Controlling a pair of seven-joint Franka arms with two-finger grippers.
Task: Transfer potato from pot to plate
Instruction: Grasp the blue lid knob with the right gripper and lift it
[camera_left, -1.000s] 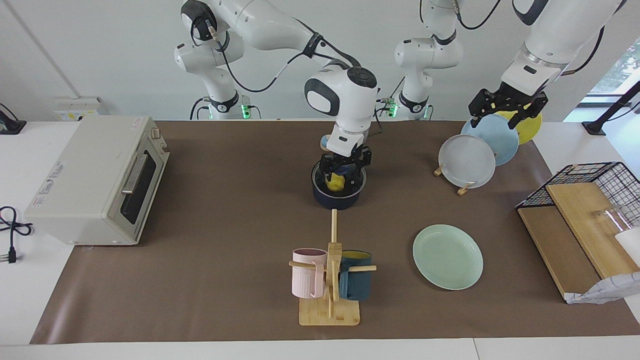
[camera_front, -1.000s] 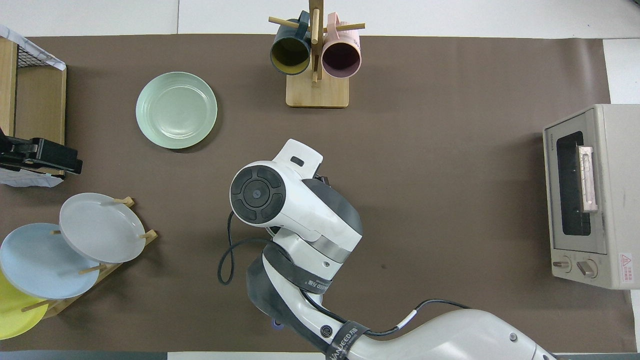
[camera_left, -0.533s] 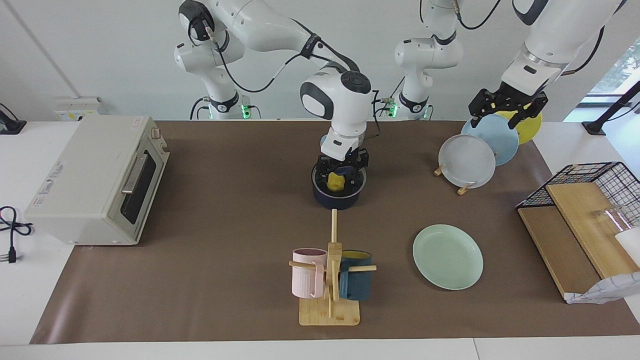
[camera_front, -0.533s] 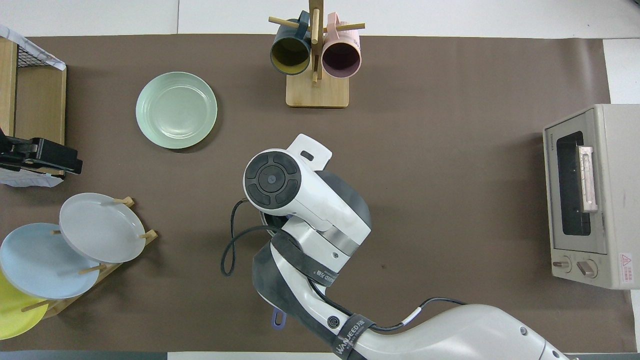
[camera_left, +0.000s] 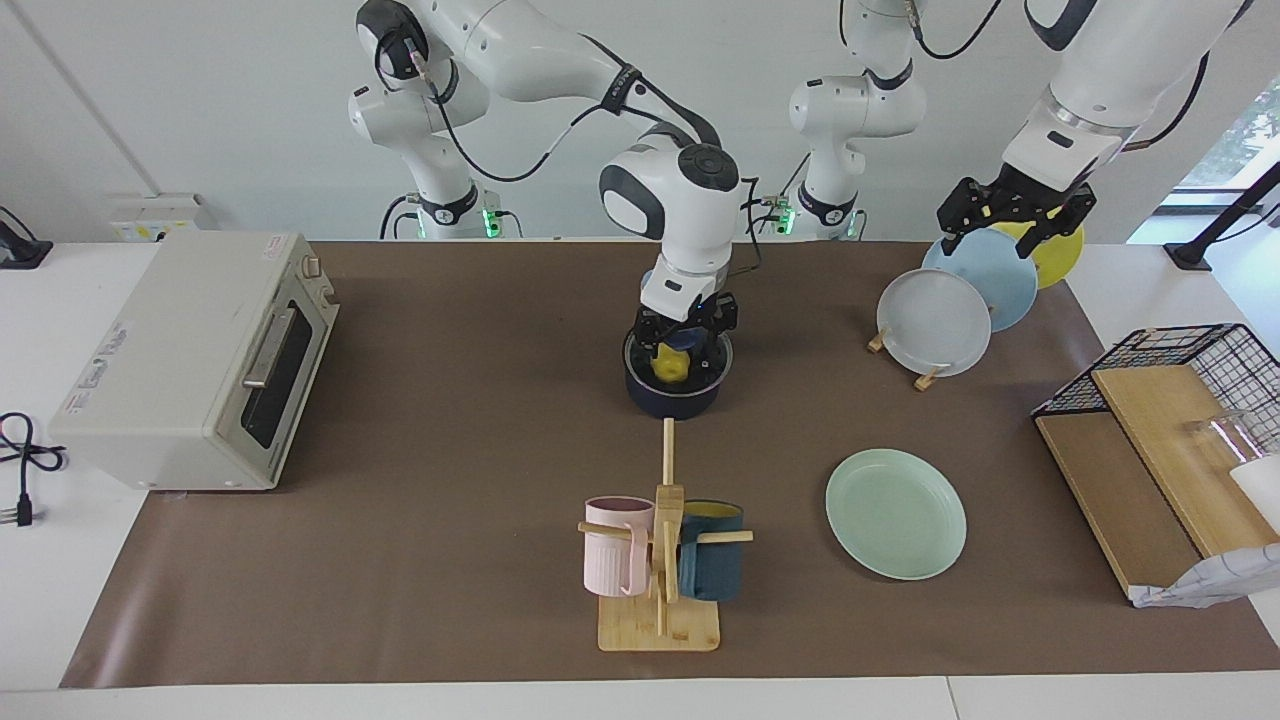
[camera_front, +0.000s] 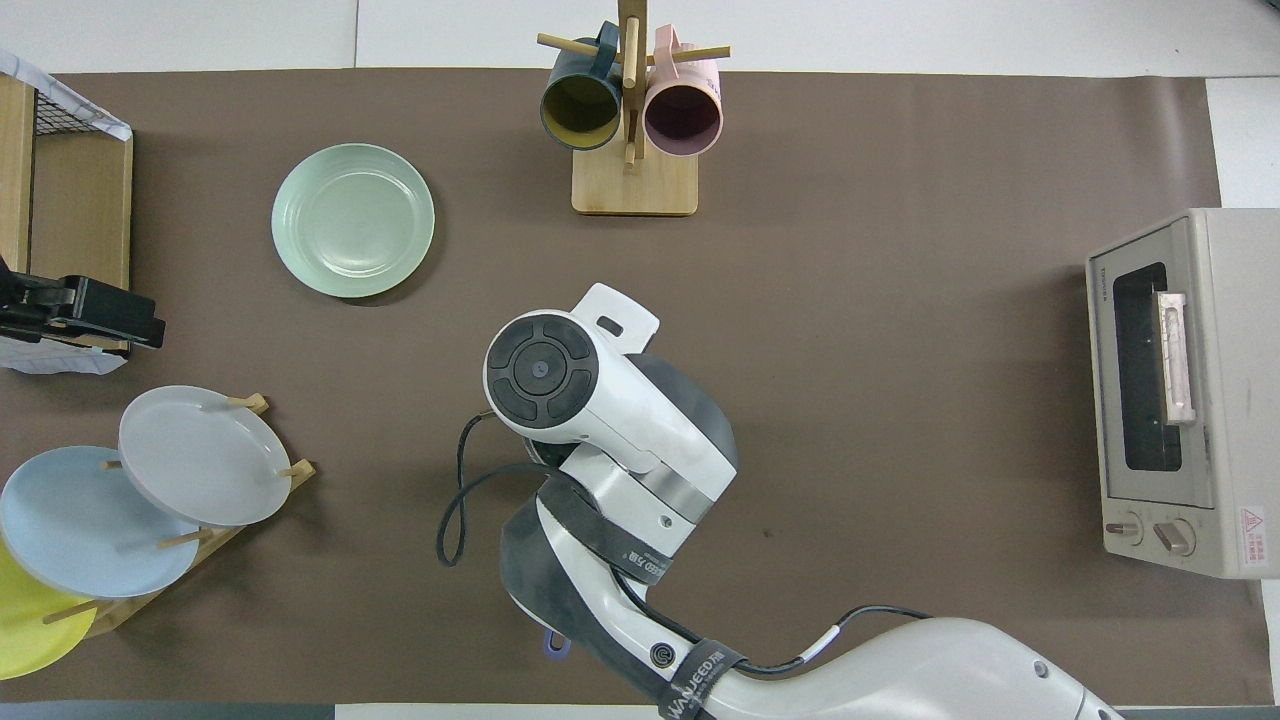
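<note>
Bright yellow and glossy, the potato (camera_left: 668, 364) sits inside the pot (camera_left: 678, 392), its long axis roughly upright or a little tilted; which end points where I cannot tell. The right gripper (camera_left: 684, 341) reaches down into the pot's mouth with its black fingers (camera_left: 650, 345) on either side of the potato, still open. The potato's lower part is level with the pot's rim, so whether it rests on the pot's floor cannot be read. The pot is dark navy with a black inside and stands at the middle of the brown mat (camera_left: 450, 420). In the overhead view the right arm covers the pot and potato altogether; only a bit of blue handle (camera_front: 555, 641) pokes out toward the robots.

The plate (camera_left: 895, 513), pale mint green, lies flat on the mat, farther from the robots than the pot and toward the left arm's end of the table, well apart from the pot. A wooden mug rack (camera_left: 660, 560) with a pink mug and a dark teal mug stands farther from the robots than the pot, beside the plate.

The left gripper (camera_left: 1015, 215) waits over the plate rack (camera_left: 925, 375), its fingers spread
</note>
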